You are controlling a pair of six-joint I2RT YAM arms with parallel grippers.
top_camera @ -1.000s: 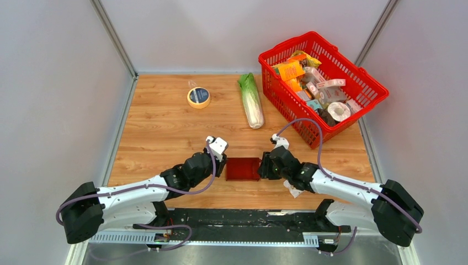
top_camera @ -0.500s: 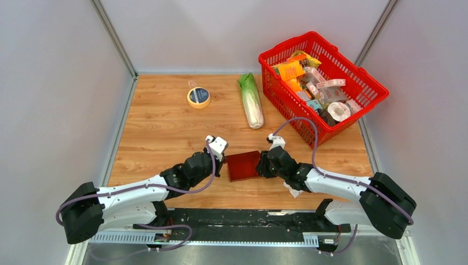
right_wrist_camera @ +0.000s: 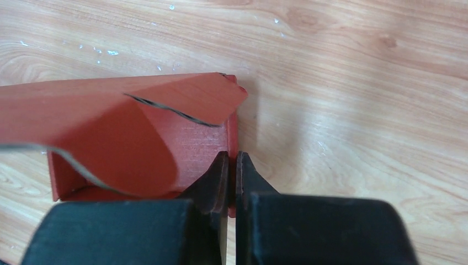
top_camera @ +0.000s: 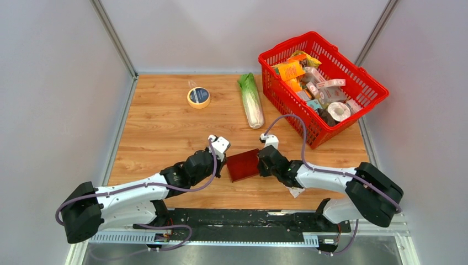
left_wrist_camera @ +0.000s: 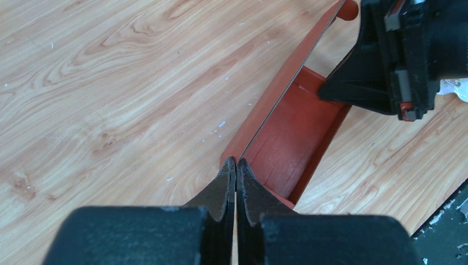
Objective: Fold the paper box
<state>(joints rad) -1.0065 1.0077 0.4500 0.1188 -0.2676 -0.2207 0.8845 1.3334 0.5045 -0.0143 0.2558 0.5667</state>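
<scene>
The dark-red paper box (top_camera: pixel 243 165) lies on the wooden table between my two grippers, its lid flap over the tray. My left gripper (top_camera: pixel 223 163) is shut on the box's left edge; the left wrist view shows its jaws (left_wrist_camera: pixel 236 164) pinching the edge of the raised lid flap. My right gripper (top_camera: pixel 262 164) is shut on the right side wall; the right wrist view shows that wall between its jaws (right_wrist_camera: pixel 232 160), with the curved lid flap (right_wrist_camera: pixel 110 118) bent over the open tray.
A red plastic mesh basket (top_camera: pixel 362 83) full of packaged goods stands at the back right. A wrapped cabbage (top_camera: pixel 251 102) and a roll of tape (top_camera: pixel 198 97) lie further back. A crumpled white scrap (top_camera: pixel 294 191) lies under my right arm.
The box's lid flap has swung over the open tray, so the box now shows a flat tilted top. My right gripper has moved slightly down and forward at the box wall.
</scene>
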